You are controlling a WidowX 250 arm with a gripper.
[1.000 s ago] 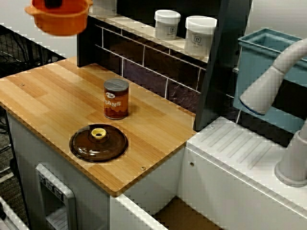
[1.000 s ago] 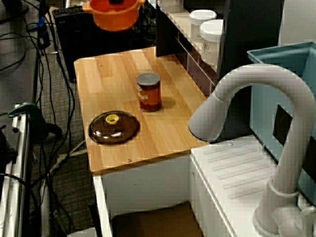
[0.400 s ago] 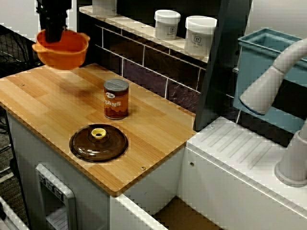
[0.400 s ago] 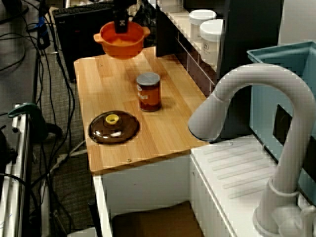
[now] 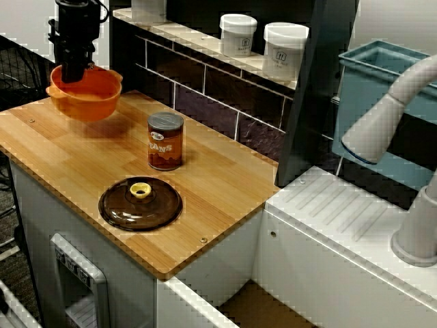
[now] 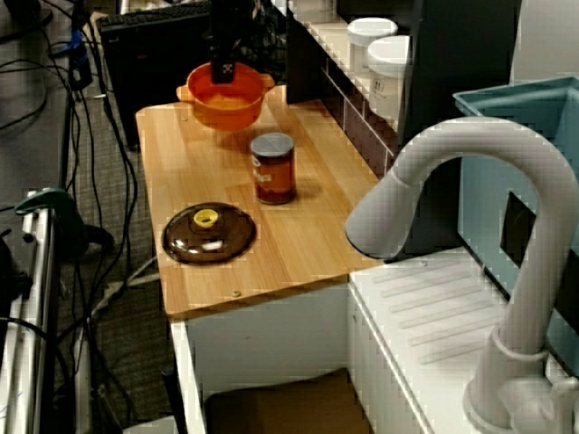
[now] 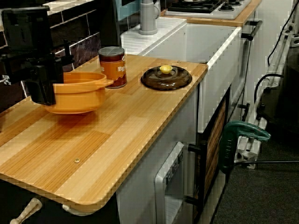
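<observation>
One orange pot [image 5: 89, 99], upper left of the frame, hangs above the table [image 5: 68, 160] because the jaws clench its rim.

Tin can [image 5: 165, 141] upright mid tabletop [image 5: 68, 150]. Brown lid [image 5: 140, 203] w/ yellow knob lies flat nr it, not touching. Two white jars [image 5: 237, 34] on shelf behind. Grey faucet [image 5: 382, 119] & blue bin [image 5: 362, 75] off to the side.

Round orange plastic pot [image 5: 85, 96]: smooth, slight sheen. Black gripper [image 5: 71, 68]: matt plastic. Light wooden worktop [image 5: 68, 157]: striped grain, satin finish. Cylindrical tin can [image 5: 165, 141]: dull metal top, paper label. Round dark-brown lid [image 5: 149, 209]: glossy, glass-like, yellow plastic knob.
</observation>
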